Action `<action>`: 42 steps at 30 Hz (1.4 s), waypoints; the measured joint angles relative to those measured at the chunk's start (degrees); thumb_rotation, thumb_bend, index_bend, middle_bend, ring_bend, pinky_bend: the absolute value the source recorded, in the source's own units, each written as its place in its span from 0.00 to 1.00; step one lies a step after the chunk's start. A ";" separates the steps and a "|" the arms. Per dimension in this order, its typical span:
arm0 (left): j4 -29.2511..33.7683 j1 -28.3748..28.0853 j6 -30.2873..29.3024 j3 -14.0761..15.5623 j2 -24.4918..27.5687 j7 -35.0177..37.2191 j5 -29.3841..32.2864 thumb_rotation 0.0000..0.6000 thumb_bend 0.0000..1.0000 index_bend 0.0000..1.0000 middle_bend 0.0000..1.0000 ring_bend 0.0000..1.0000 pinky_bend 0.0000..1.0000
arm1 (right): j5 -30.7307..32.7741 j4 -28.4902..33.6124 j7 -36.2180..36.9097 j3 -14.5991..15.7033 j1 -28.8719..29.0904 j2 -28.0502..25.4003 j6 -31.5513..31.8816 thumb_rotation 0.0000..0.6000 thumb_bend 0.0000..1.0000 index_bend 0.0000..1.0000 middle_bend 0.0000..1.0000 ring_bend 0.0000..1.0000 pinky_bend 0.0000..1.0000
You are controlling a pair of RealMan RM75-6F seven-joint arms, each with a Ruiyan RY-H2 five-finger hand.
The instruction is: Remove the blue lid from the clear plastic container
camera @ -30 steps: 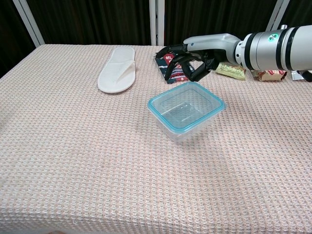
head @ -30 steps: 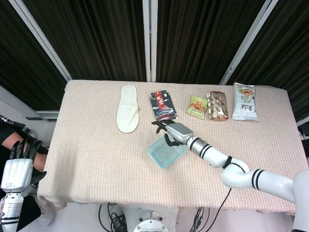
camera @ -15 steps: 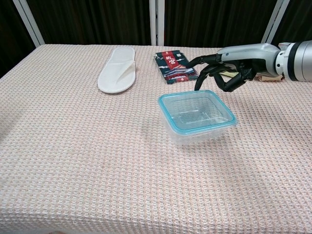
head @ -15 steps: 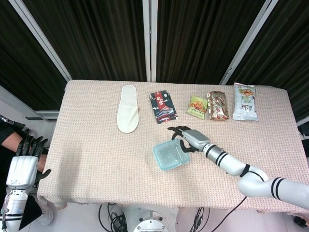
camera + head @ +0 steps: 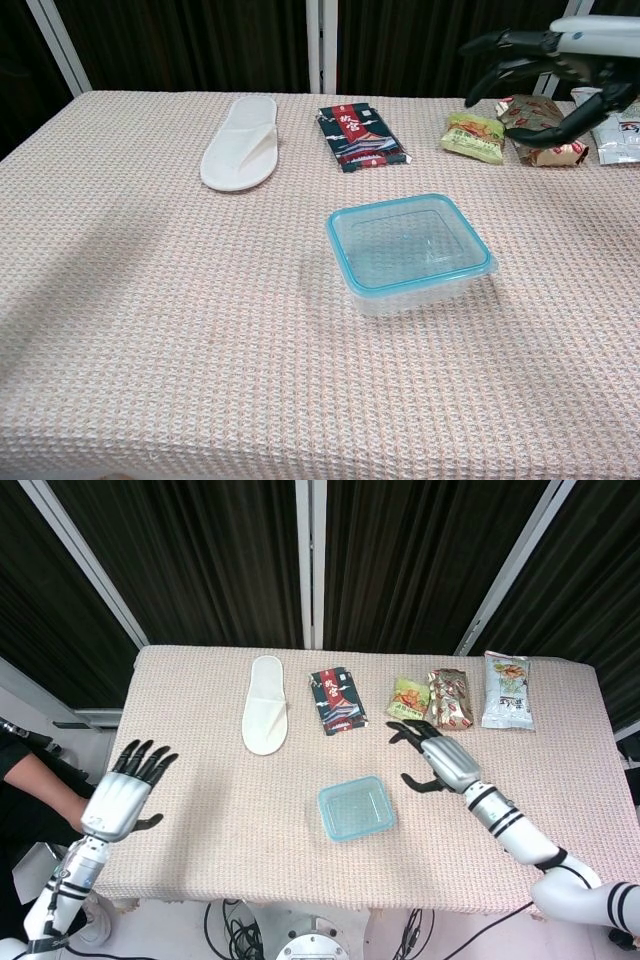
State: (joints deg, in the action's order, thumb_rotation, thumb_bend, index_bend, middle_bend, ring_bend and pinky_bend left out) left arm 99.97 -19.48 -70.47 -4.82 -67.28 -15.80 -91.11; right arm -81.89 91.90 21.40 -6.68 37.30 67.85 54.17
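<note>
The bench (image 5: 200, 780) carries the clear plastic container (image 5: 412, 258) near its middle, blue lid (image 5: 408, 243) still on. The right hand (image 5: 437, 757) has drawn back from it, fingers released and holding nothing, while the left hand (image 5: 125, 795) has moved open at the left edge. The lid's removal has yet to start.

Print on the snack packets (image 5: 362, 137) is too small to read.
</note>
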 measured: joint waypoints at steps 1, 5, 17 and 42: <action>0.60 -0.89 1.08 0.04 -0.26 0.43 -0.51 1.00 0.00 0.11 0.09 0.00 0.02 | 0.31 0.38 -1.74 0.09 -1.19 -0.45 1.78 1.00 0.28 0.00 0.16 0.00 0.00; 3.03 -5.98 6.69 0.26 -2.34 1.99 -3.70 1.00 0.00 0.11 0.09 0.00 0.02 | 1.50 2.35 -6.11 0.45 -6.90 -2.95 9.84 1.00 0.26 0.00 0.13 0.00 0.00; 1.93 -21.95 23.24 -3.19 -19.99 -1.06 -3.63 1.00 0.00 0.08 0.05 0.00 0.00 | 2.60 2.49 -4.77 1.44 -15.41 -6.68 17.78 1.00 0.23 0.00 0.07 0.00 0.00; -11.41 -31.37 23.76 -11.63 -35.96 -19.57 29.43 1.00 0.00 0.07 0.03 0.00 0.00 | -0.15 -2.18 0.94 1.42 -19.97 -4.71 20.42 1.00 0.23 0.00 0.06 0.00 0.00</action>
State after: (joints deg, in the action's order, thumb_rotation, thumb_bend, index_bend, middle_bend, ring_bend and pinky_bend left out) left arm 88.56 -50.85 -46.71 -16.45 -103.24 -35.37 -61.68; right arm -82.05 89.72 22.34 -5.27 17.33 63.14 74.60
